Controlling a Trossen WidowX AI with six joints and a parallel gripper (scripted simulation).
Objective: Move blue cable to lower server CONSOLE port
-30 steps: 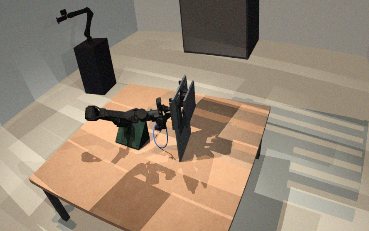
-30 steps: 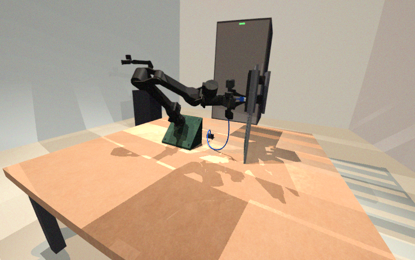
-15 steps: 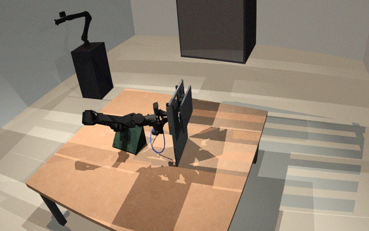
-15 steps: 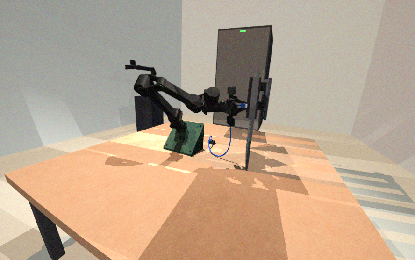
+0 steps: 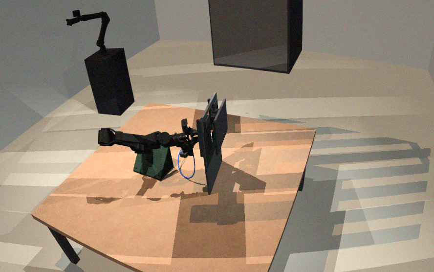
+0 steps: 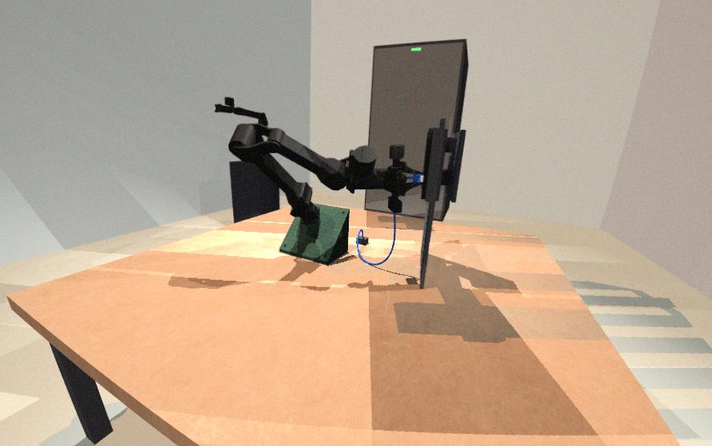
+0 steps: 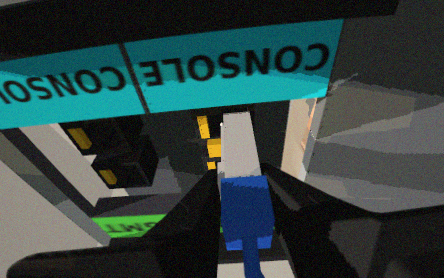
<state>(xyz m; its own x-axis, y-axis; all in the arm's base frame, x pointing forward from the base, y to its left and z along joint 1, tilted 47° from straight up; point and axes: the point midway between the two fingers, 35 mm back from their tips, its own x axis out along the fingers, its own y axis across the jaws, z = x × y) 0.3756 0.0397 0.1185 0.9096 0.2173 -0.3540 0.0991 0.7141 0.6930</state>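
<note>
Black arm (image 5: 128, 139) (image 6: 309, 160) on a green wedge (image 5: 161, 168) (image 6: 336, 241), sitting on an orangey-brown desk (image 5: 128, 224) (image 6: 262, 357), that's the top view, with its tool (image 5: 195, 137) (image 6: 418, 178) (image 7: 238, 173) up against a dark upright panel (image 5: 209, 172) (image 6: 431, 168). A blue cable (image 5: 178, 165) (image 6: 375, 263) (image 7: 251, 260) loops down between the wedge and the panel, and another black arm (image 5: 103, 28) (image 6: 249, 111) stands on a dark block (image 5: 107, 84) (image 6: 256, 192) well behind the desk. Side-on in the exterior view, the tool points straight at the panel and you can spot the blue plug (image 6: 416, 178) (image 7: 246, 212) right by its face, cable hanging in a U underneath. The wrist view is the good one: the tool is closed on the plug, one black finger either side, and the plug's pale front end sits below an upside-down teal CONSOLE label (image 7: 235, 70), with yellow bits (image 7: 214, 147) just beside it. Can't tell how far in it is, tbh.
</note>
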